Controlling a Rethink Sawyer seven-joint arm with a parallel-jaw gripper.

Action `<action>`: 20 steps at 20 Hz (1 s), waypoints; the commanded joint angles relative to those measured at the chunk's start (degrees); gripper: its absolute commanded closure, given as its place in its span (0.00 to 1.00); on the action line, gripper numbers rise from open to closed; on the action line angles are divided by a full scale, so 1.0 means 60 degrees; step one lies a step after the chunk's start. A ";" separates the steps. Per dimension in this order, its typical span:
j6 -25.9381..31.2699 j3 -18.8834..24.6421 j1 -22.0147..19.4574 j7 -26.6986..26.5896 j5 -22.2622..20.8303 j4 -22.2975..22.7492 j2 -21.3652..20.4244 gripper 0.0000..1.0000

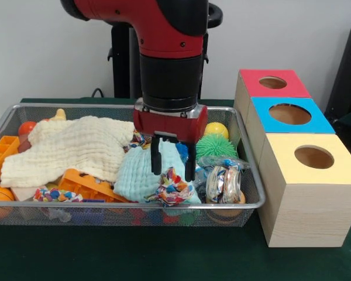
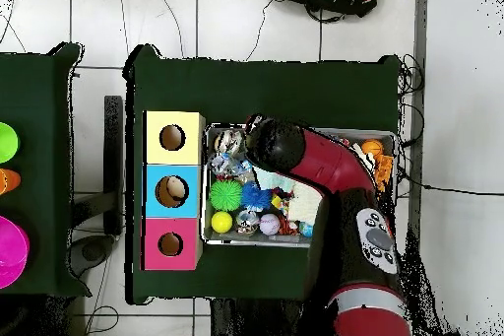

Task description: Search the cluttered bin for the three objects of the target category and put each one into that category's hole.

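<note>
Arm (image 1: 164, 26) has glossy red shells with a black cylindrical wrist section (image 1: 169, 82). Below it a red rectangular block carries the gripper (image 1: 173, 167) with two black fingers. Overhead, a grey button panel (image 2: 374, 236) sits on the red link.

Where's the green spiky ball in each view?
Front view: green spiky ball lies at the wire bin's right end, just right of the gripper.
Overhead view: green spiky ball sits at the bin's left side.
Shared landmark: it lies nearest the blue-topped box.

hand (image 1: 173, 164) open, above light blue cloth (image 1: 139, 175) | wire bin (image 1: 250, 175) | three boxes (image 1: 307, 193) beside
</note>
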 commanded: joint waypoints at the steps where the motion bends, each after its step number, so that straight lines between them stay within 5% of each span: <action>1: -0.0270 0.1181 -0.0386 0.0598 -0.0174 0.0066 0.0598 0.00; 20: -0.1462 0.1257 -0.0287 0.0718 -0.0572 0.0353 0.1084 0.00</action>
